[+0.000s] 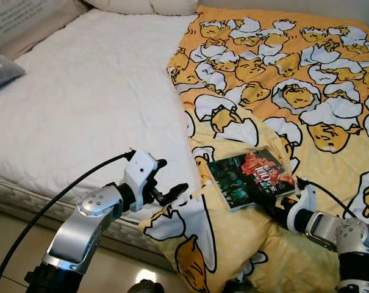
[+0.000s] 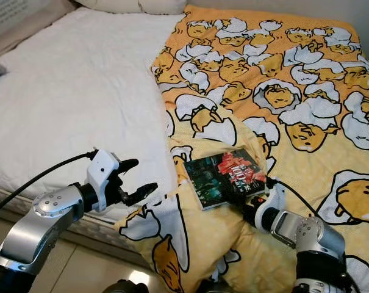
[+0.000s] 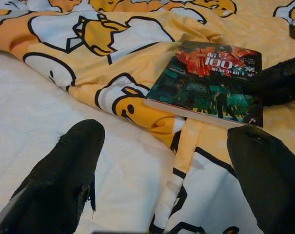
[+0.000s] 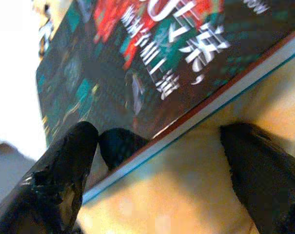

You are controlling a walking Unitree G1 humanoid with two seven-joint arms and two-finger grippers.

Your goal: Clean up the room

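A book (image 1: 251,178) with a dark green and red cover lies flat on the yellow egg-print blanket (image 1: 294,91), near the bed's front edge. My right gripper (image 1: 268,196) is at the book's near right corner. In the right wrist view the right gripper (image 4: 162,165) is open, one finger (image 4: 64,170) over the cover and the other (image 4: 264,170) on the blanket, with the book's edge (image 4: 196,122) between them. My left gripper (image 1: 166,183) hovers open above the bed edge, left of the book (image 3: 210,83), holding nothing.
The white mattress (image 1: 93,91) takes up the left half of the bed. Pillows (image 1: 141,5) lie at its head and a grey cushion (image 1: 1,70) at the far left. Tiled floor (image 1: 7,232) shows below the bed's front edge.
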